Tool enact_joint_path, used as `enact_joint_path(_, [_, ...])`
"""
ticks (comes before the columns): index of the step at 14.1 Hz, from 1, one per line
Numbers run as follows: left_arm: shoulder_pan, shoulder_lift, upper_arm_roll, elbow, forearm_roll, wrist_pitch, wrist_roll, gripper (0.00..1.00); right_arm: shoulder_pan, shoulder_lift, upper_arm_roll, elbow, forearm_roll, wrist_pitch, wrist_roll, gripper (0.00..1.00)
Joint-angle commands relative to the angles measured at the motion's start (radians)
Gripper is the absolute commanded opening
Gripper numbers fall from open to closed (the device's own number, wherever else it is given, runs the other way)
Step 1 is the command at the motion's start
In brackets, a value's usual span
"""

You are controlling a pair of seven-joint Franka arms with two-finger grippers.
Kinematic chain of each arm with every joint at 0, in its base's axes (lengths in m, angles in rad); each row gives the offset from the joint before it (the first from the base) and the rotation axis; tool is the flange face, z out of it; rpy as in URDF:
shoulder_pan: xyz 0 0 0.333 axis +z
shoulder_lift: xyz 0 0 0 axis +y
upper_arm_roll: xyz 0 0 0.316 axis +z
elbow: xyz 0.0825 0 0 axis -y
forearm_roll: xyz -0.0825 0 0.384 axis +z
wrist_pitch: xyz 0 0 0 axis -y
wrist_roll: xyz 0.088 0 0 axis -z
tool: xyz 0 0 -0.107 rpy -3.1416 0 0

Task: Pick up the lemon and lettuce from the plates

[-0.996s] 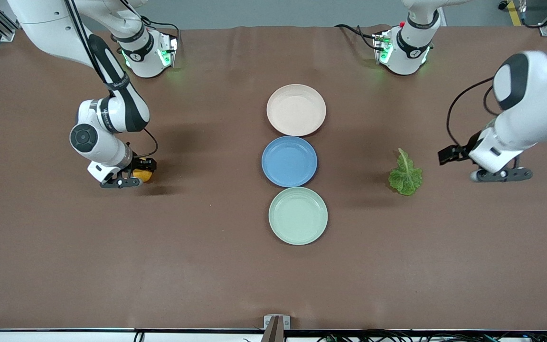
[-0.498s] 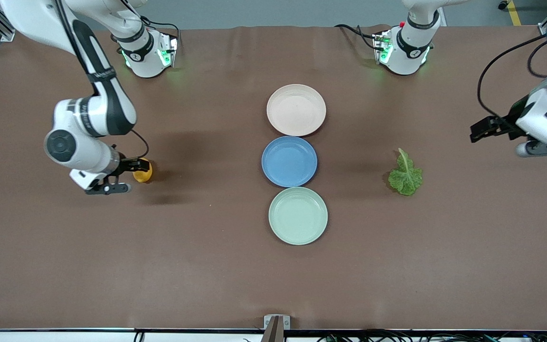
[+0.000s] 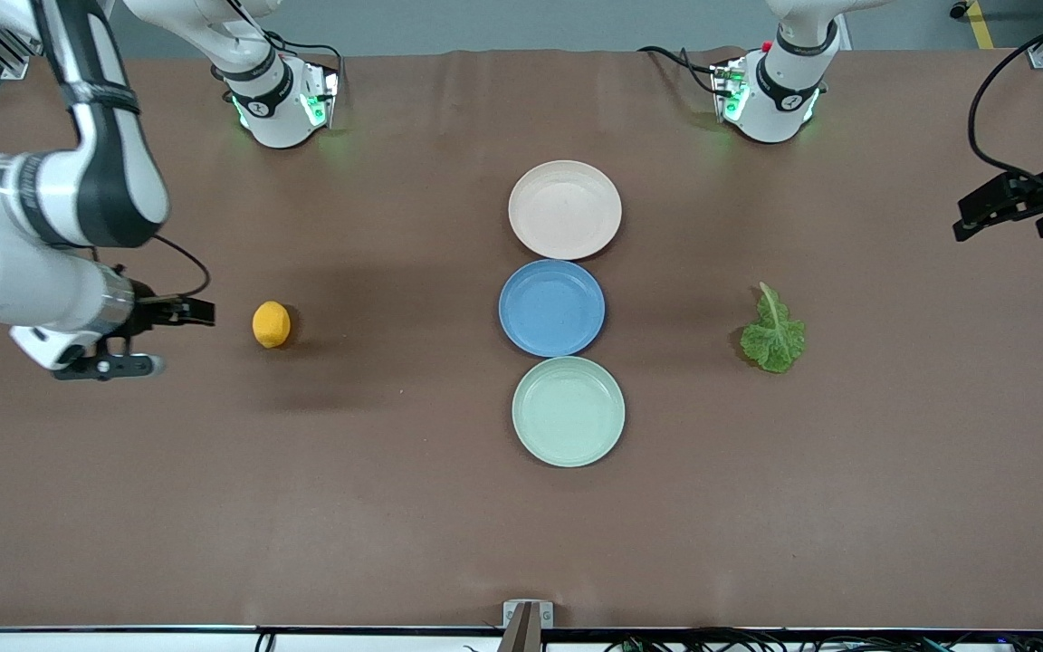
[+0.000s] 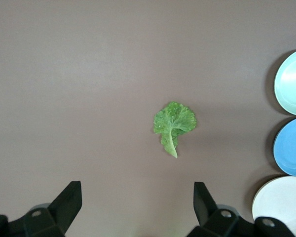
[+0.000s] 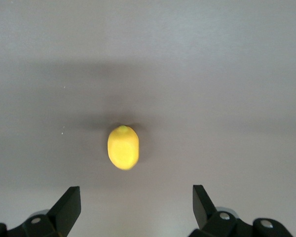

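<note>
While both arms hang raised at the two ends of the brown cloth-covered table [image 3: 395, 507], the things of the task lie flat on that matte, faintly creased cloth and not on any dish. The small, smooth, oval yellow-orange lemon [image 3: 271, 324] rests alone toward the right arm's end of the table, well apart from the plates, casting a soft shadow. The right gripper [image 3: 137, 340] hovers over the table's edge at that end, empty, its two black wedge-shaped fingers [image 5: 69, 207] spread wide with the lemon [image 5: 123, 147] lying free on the cloth between and ahead of them. The single crinkled green lettuce leaf [image 3: 773, 333], with a pale central rib running into a narrow stem, lies toward the left arm's end, its stem pointing away from the front camera. The left gripper [image 3: 1019, 208] hovers over that end's edge, likewise empty, fingers [image 4: 204, 202] parted, the leaf [image 4: 173, 123] untouched on the table.

Down the table's middle runs a row of three round, shallow, matte plates, rims nearly touching: the pale pink-beige plate [image 3: 565, 209] farthest from the front camera, the blue plate [image 3: 551, 308] between, the pale mint green plate [image 3: 568, 411] nearest.
</note>
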Motion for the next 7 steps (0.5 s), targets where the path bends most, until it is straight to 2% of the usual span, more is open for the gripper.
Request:
enact_joint_path(1, [0.007,-0.018,-0.01,0.013,-0.019,-0.037,0.003,1.0,-0.036,0.001,0.011,0.117,-0.038,-0.114,-0.043,1.0])
enact_joint_path(7, [0.006,-0.024,-0.013,0.015,-0.02,-0.037,0.009,1.0,-0.087,0.026,0.012,0.32,-0.041,-0.211,-0.052,1.0])
